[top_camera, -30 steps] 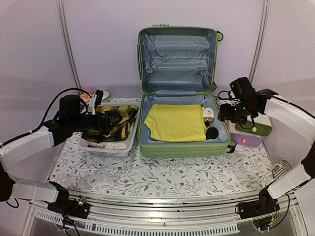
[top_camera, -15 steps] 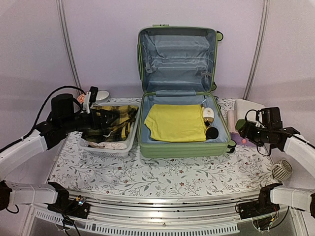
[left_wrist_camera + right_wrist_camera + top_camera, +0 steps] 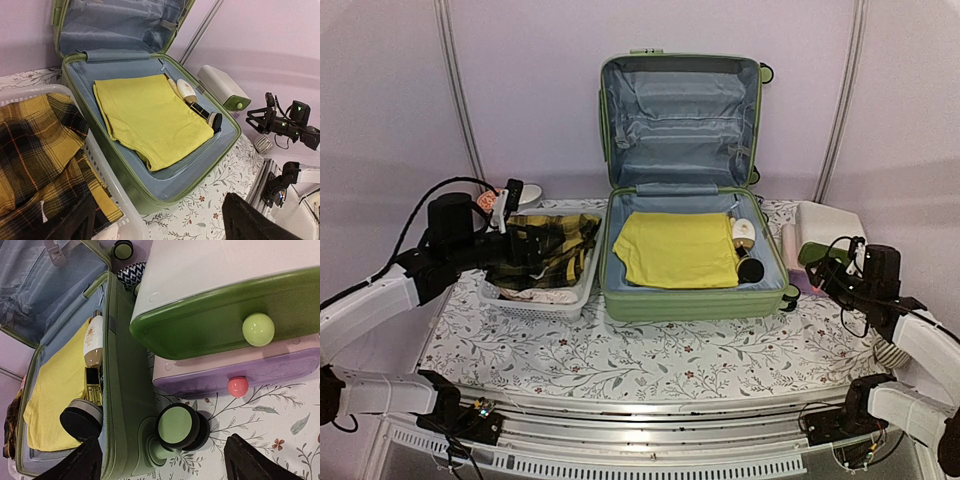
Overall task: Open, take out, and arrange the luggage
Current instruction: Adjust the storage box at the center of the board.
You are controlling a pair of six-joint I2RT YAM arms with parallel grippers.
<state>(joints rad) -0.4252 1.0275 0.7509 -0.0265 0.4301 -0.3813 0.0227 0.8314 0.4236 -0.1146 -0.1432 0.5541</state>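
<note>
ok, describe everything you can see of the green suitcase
The suitcase is a light-green hard shell with grey-blue fabric lining and black wheels with green hubs. It lies open on the floral tablecloth, lid standing upright. Its base holds a folded yellow cloth, a cream bottle and a dark round-capped item. A white basket sits left, a box right.

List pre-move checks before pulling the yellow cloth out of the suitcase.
1. Luggage lid open, upright: ok.
2. Yellow cloth uncovered on top: ok.
3. Left fingers apart, empty: ok.
4. Right fingers apart, empty, off the wheel: ok.
5. Room in white basket, heaped with plaid cloth: cannot tell.
6. Bottle free of the yellow cloth's edge: cannot tell.
</note>
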